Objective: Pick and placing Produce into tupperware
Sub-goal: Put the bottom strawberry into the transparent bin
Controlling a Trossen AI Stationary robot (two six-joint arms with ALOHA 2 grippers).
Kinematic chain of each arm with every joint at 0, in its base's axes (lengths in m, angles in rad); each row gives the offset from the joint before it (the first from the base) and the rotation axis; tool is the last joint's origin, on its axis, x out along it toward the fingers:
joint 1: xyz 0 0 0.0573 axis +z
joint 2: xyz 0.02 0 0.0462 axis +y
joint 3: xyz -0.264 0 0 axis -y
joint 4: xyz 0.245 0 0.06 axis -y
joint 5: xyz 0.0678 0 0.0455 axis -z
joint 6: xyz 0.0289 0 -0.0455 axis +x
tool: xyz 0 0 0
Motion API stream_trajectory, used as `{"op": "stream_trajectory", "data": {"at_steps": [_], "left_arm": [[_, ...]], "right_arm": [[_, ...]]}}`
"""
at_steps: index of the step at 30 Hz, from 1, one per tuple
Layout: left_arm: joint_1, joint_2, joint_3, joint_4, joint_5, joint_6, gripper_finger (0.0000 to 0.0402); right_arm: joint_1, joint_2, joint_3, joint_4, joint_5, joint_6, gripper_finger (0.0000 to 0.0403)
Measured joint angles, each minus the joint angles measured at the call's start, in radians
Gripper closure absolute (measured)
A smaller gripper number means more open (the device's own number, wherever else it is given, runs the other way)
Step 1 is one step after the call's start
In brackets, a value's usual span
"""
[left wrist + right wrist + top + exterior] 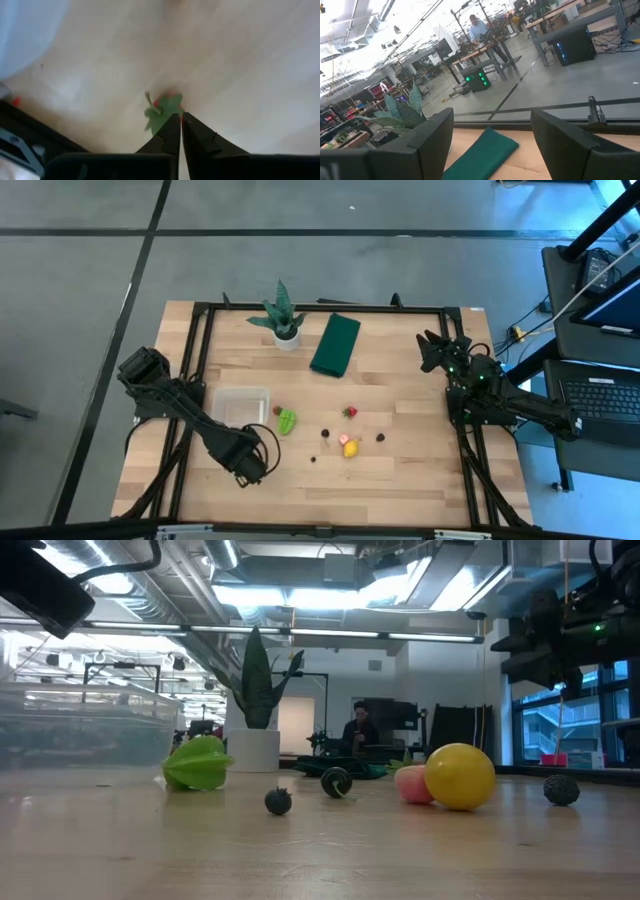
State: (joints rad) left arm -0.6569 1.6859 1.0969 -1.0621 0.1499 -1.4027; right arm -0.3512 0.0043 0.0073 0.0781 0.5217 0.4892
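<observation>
My left gripper (pixel 246 468) hangs over the table's near left part, pointing down and shut on a tiny red piece of produce with green leaves (pixel 162 107). The clear tupperware (pixel 240 402) stands just beyond it. On the wood to its right lie the light green leafy piece (pixel 287 421), a red berry (pixel 350 412), a pink piece (pixel 344 439), the yellow piece (pixel 351 449) and small dark berries (pixel 381 437). My right gripper (pixel 492 145) waits open at the far right (pixel 435 350), pointing level. My left gripper pinches the leafy piece between its two fingers, only at their free ends (pixel 176 125). The fingers come from above, pointing down. The green leaves and a bit of red (pixel 159 102) stick out past the tips, over bare wood.
A potted plant (pixel 283 320) and a dark green folded cloth (pixel 335 344) stand at the far edge. A black frame (pixel 320 308) rims the table. In the low view the yellow piece (pixel 460 776) and a small dark berry stand nearest.
</observation>
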Motion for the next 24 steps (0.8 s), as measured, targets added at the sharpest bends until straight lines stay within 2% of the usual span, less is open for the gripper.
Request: {"op": "stream_trajectory", "data": {"at_steps": [6, 10, 16, 24], "left_arm": [[-0.005, 0.0, 0.0, 0.007, -0.001, 0.006, 0.0352], [-0.011, 0.0, 0.0, 0.038, 0.006, 0.082, 0.0321], [-0.015, 0.0, 0.001, 0.078, -0.025, 0.123, 0.026], [-0.016, 0.0, 0.001, 0.087, 0.044, 0.122, 0.0165]], "right_arm": [[0.0, 0.0, 0.0, 0.0, 0.0, 0.0, 0.0136], [0.0, 0.0, 0.0, 0.0, 0.0, 0.0, 0.0136], [0.0, 0.0, 0.0, 0.0, 0.0, 0.0, 0.0136], [0.0, 0.0, 0.0, 0.0, 0.0, 0.0, 0.0136]]}}
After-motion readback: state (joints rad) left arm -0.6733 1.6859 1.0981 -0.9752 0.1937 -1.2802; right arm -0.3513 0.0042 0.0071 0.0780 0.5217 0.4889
